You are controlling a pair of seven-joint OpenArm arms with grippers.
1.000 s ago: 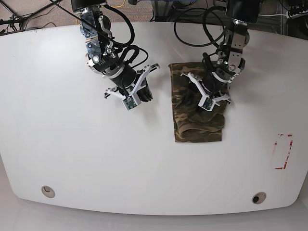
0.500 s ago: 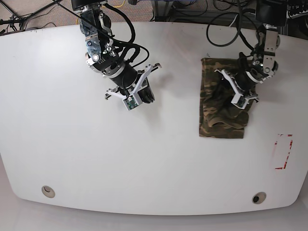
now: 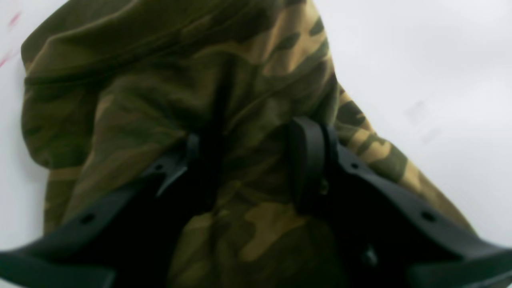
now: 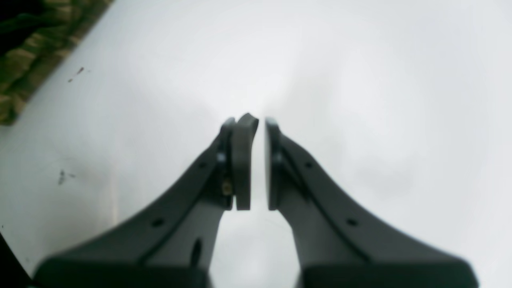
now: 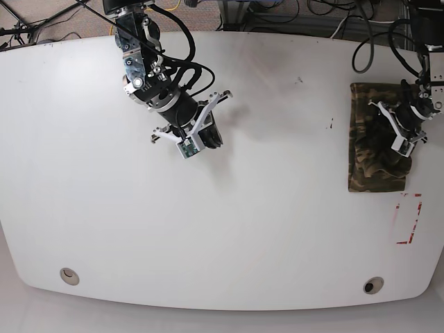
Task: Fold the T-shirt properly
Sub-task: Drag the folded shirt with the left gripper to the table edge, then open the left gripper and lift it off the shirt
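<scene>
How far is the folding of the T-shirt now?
Done: the T-shirt lies as a folded rectangle near the table edge. In hand: the left gripper pinches a fold of it. Right gripper is idle. Left: release and flatten the bunched cloth.

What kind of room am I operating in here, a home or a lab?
Most likely a robotics lab: two arms work over a bare white table, loose cables trail behind it, and red tape marks sit beside the T-shirt held by the left gripper.
</scene>
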